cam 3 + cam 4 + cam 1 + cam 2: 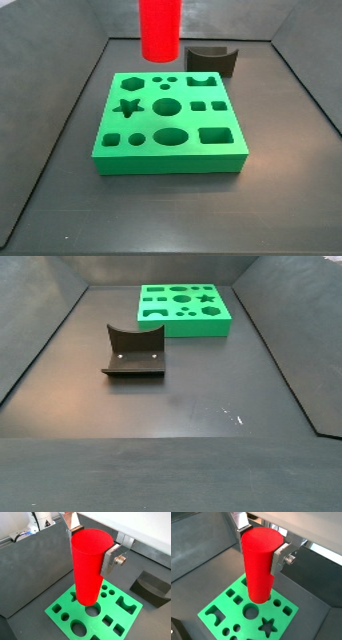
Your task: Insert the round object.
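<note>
In a wrist view the gripper (pixel 91 543) has the round object (pixel 88 567) pinched between its two silver plates, one finger (pixel 109 559) pressed flat against the cylinder's side and the opposite plate showing behind its upper rim. The red cylinder hangs upright, its top cap level with the plates and most of its length reaching below them. Its lower end is above the green block (pixel 67 609), over the round holes near the block's middle; whether it touches the block I cannot tell from here. A dark grey block with a curved notch (pixel 153 587) sits off to one side on the dark floor.

The second wrist view shows the same grip: the gripper (pixel 260 539) clamped on the round object (pixel 259 564), a finger (pixel 280 557) tight on its flank. The green block (pixel 219 614) lies underneath, and its star-shaped hole (pixel 268 625) is clear of the cylinder.

In a side view the round object (pixel 159 28) hangs upright above the far edge of the green block (pixel 167 155), its lower end clearly in the air, apart from the block's top. The gripper itself is cut off above the frame. The large round hole (pixel 166 106) lies nearer the camera than the cylinder. The notched block (pixel 211 60) stands just behind the green block.

In the remaining side view neither gripper nor cylinder appears; the green block (pixel 187 324) lies at the far end of the floor, and the notched block (pixel 134 353) stands nearer, close in front of it.
</note>
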Motion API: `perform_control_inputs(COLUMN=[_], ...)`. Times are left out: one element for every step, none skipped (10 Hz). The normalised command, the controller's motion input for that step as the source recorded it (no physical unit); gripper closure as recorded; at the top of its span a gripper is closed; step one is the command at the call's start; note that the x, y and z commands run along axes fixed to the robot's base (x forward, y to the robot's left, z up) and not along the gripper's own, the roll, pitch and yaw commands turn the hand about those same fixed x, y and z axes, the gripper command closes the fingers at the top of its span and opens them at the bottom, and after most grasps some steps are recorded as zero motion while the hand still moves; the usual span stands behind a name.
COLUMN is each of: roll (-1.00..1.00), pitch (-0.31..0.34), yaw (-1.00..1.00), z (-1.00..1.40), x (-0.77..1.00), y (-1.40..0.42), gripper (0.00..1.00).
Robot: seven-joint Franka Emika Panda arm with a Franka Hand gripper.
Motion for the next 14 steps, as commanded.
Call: perform_control_inputs(roll=[0.07, 0.08, 0.07, 0.07, 0.03, 0.04, 0.00, 0.00, -0.01, -0.03, 0.00, 0.00, 0.00, -0.01], pitch=[-0.143, -0.131, -0.123, -0.127, -0.067, -0.104, -0.076, -0.053, 0.000, 0.000, 0.000, 0.000, -0.009, -0.006], yaw=[-0.03, -0.03, -0.05, 0.00, 0.00, 0.00, -0.13, -0.10, -0.09, -0.06, -0.05, -0.06, -0.09, -0.13], z=[-0.93, -0.95, -0.99, -0.96, -0.63, -0.49, -0.38, -0.43, -0.22, -0.17, -0.21, -0.29, -0.35, -0.31], x=[0.10, 0.13, 0.11, 0.11, 0.00, 0.00, 0.00, 0.00, 0.00, 0.00, 0.00, 0.11, 0.16, 0.27], y=[-0.02, -0.03, -0.08, 0.00, 0.31, 0.27, 0.00, 0.04, 0.25, 0.25, 0.14, 0.02, 0.00, -0.06], gripper=[1.00, 1.00, 1.00, 1.00, 1.00, 1.00, 1.00, 1.00, 1.00, 1.00, 1.00, 1.00, 1.00, 1.00])
